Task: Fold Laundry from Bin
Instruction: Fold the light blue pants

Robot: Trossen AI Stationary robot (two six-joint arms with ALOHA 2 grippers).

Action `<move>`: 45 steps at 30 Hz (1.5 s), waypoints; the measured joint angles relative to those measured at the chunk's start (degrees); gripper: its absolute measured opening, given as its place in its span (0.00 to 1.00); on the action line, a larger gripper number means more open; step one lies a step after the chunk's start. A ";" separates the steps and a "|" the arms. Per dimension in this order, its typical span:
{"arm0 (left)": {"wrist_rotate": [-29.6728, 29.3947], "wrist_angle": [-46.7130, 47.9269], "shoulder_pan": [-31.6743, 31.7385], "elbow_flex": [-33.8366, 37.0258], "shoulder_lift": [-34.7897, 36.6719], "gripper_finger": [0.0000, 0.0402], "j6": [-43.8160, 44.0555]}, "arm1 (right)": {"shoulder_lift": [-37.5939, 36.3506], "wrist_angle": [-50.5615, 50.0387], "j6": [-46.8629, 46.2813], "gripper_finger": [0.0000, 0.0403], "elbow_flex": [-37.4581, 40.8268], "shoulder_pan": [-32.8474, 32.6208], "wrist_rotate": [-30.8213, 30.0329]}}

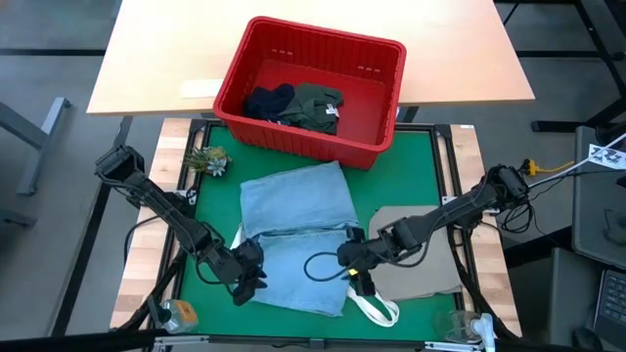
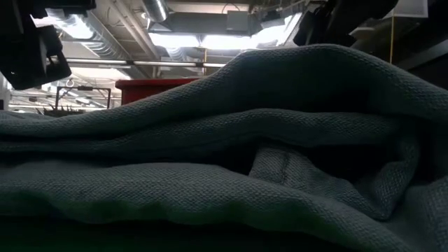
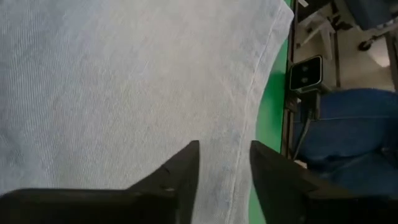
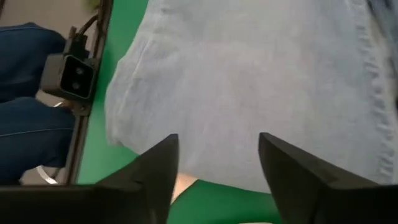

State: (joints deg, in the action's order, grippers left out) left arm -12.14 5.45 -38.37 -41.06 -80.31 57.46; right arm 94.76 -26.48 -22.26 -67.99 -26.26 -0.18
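Light blue denim jeans (image 1: 293,235) lie folded on the green mat (image 1: 416,166). In the low view their cloth (image 2: 224,140) fills most of the picture. My left gripper (image 1: 250,279) hovers open over the jeans' near left edge, its fingers on either side of the hem seam (image 3: 245,118). At the jeans' near right edge my right gripper (image 1: 354,274) hangs open above the cloth (image 4: 249,74). The red bin (image 1: 381,108) stands at the far side and holds a dark navy garment (image 1: 269,101) and a dark olive one (image 1: 318,106).
Beige cloth (image 1: 421,264) lies flat on the mat under my right arm. A white strap (image 1: 377,311) sticks out near the front edge. My right arm's black cable loop (image 1: 323,266) hangs over the jeans. A small green thing (image 1: 207,159) sits at the far left. A person's legs (image 3: 348,124) show beyond the table.
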 joint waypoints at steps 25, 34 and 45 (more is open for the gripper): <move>-0.87 -0.16 -2.91 0.00 -0.04 0.49 -11.55 | 3.95 10.40 7.54 0.78 0.00 -11.77 -9.83; -0.87 -0.15 -2.91 -0.01 -0.04 0.49 -11.50 | 11.28 10.37 12.63 0.78 0.00 -13.05 -9.77; -0.87 -0.13 -2.91 0.00 -0.04 0.48 -11.42 | 17.36 15.89 16.31 0.78 0.00 -13.12 -11.94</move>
State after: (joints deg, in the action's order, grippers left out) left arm -13.02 5.32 -41.28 -41.06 -80.36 46.04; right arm 112.12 -10.59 -5.95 -67.99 -39.38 -12.12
